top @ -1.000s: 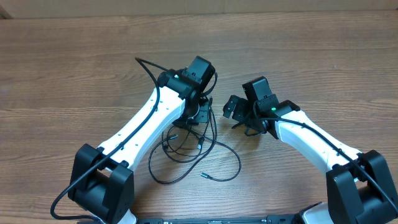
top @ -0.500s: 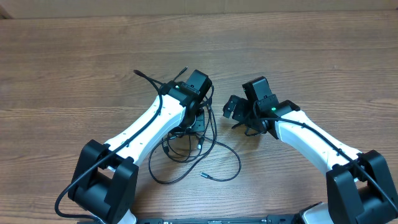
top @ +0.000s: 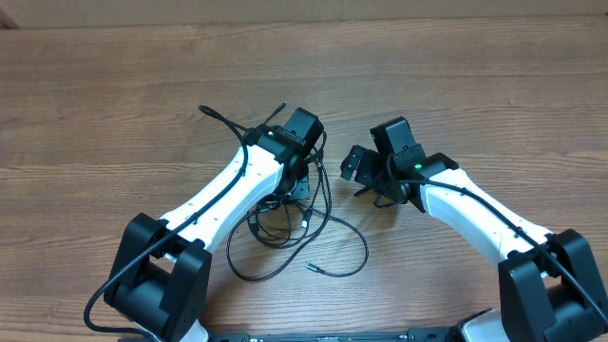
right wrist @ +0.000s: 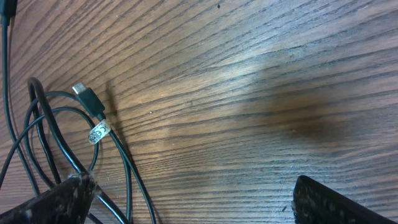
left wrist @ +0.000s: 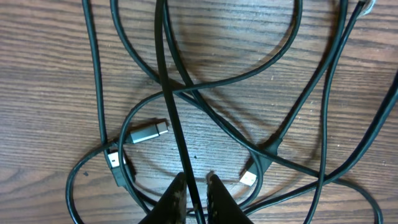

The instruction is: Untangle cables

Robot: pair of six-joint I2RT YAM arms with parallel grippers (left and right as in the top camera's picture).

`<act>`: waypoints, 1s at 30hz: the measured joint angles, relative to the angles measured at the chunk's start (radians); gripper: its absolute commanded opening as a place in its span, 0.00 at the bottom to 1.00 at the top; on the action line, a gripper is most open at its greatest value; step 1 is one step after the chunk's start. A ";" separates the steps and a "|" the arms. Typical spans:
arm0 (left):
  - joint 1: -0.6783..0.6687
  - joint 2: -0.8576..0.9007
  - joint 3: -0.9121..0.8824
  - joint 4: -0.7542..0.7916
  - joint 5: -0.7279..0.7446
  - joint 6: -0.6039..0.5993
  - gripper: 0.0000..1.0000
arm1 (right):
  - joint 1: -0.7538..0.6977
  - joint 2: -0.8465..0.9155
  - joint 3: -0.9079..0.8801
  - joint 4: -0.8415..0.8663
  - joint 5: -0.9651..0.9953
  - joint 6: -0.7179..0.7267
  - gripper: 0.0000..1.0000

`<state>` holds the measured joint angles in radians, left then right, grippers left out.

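At the table's middle, the left gripper (left wrist: 195, 182) is drawing back over the tangled cables (left wrist: 168, 93), jaws nearly closed around one strand, grip unclear, barely loosening anything, while the right gripper (right wrist: 199, 202) is hanging wide open, empty.

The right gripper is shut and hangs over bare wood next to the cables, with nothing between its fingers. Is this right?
Not quite. The right gripper is wide open, not shut: the right wrist view shows its two fingers far apart. The rest holds: it hangs over bare wood of the table next to the cables, with nothing between its fingers.
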<state>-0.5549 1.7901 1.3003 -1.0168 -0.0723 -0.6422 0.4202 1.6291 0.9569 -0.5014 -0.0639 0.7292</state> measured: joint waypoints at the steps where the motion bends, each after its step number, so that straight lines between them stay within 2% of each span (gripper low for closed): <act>1: 0.000 0.000 0.000 -0.001 0.000 -0.007 0.11 | 0.000 0.000 0.000 0.000 0.000 0.000 1.00; 2: 0.000 0.000 0.000 -0.001 0.000 -0.014 0.09 | 0.000 0.000 0.000 0.000 0.000 0.000 1.00; 7: 0.000 0.000 0.000 -0.029 -0.058 -0.068 0.15 | 0.000 0.000 0.000 0.000 0.000 0.000 1.00; 12: 0.021 0.000 0.000 -0.096 -0.158 -0.100 0.30 | 0.000 0.000 0.000 0.000 0.000 0.000 1.00; 14: 0.058 0.000 0.000 -0.125 -0.165 -0.089 0.34 | 0.000 0.000 0.000 0.000 0.000 0.000 1.00; 16: 0.112 0.000 0.016 -0.179 -0.161 -0.058 0.44 | 0.000 0.000 0.000 0.000 0.000 0.000 1.00; 20: 0.213 0.005 0.120 -0.314 -0.122 -0.034 0.48 | 0.000 0.000 0.000 0.000 0.000 0.000 1.00; 24: 0.296 0.004 0.187 -0.372 -0.029 -0.022 0.73 | 0.000 0.000 0.000 0.000 0.000 0.000 1.00; 25: 0.316 0.004 0.188 -0.376 0.027 -0.005 0.93 | 0.000 0.000 0.000 0.000 0.000 0.000 1.00; 26: 0.320 0.004 0.188 -0.375 0.050 0.010 1.00 | 0.000 0.000 0.000 0.000 0.000 0.000 1.00; 30: 0.321 0.005 0.193 -0.385 0.151 0.056 1.00 | 0.000 0.000 0.000 0.000 0.000 0.000 1.00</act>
<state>-0.2337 1.7947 1.4937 -1.4021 0.0788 -0.5865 0.4206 1.6291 0.9569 -0.5018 -0.0639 0.7292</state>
